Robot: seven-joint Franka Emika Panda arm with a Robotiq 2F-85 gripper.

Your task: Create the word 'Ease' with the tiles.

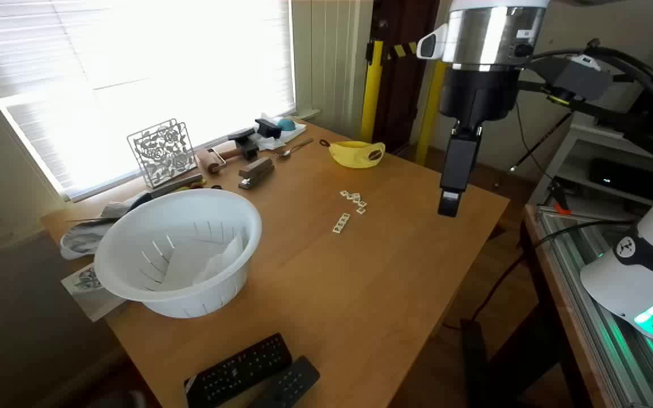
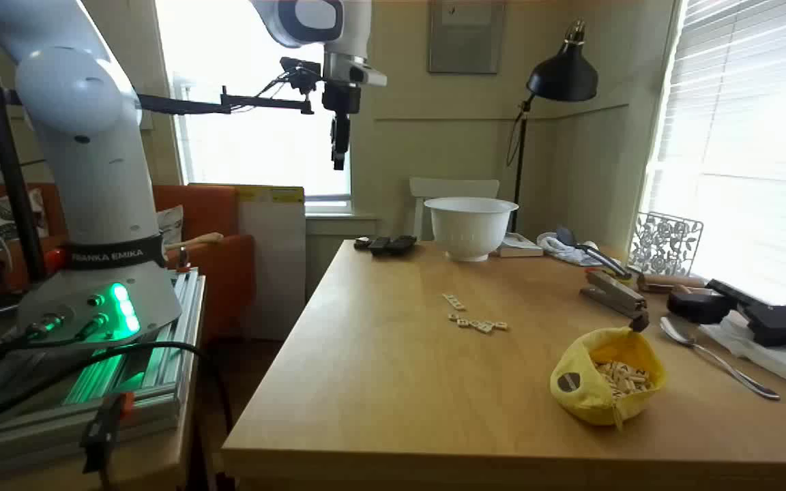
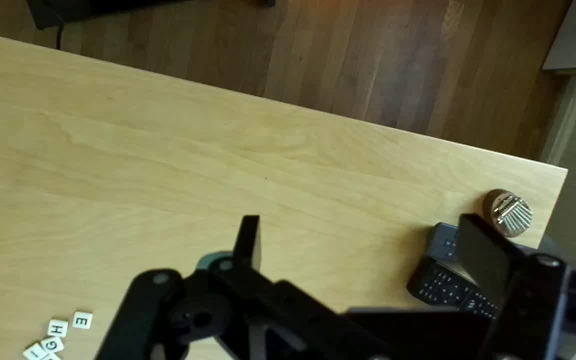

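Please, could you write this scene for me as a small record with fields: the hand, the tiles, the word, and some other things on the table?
hand: open, holding nothing, raised above the table
tile row: short, lying on the table; letters too small to read
loose tiles: beside the row, apart from it; E, H and G seem readable in the wrist view
word "Ease": cannot be confirmed
yellow pouch: open, more tiles inside
white bowl: upright on the table
remotes: two, dark, close together
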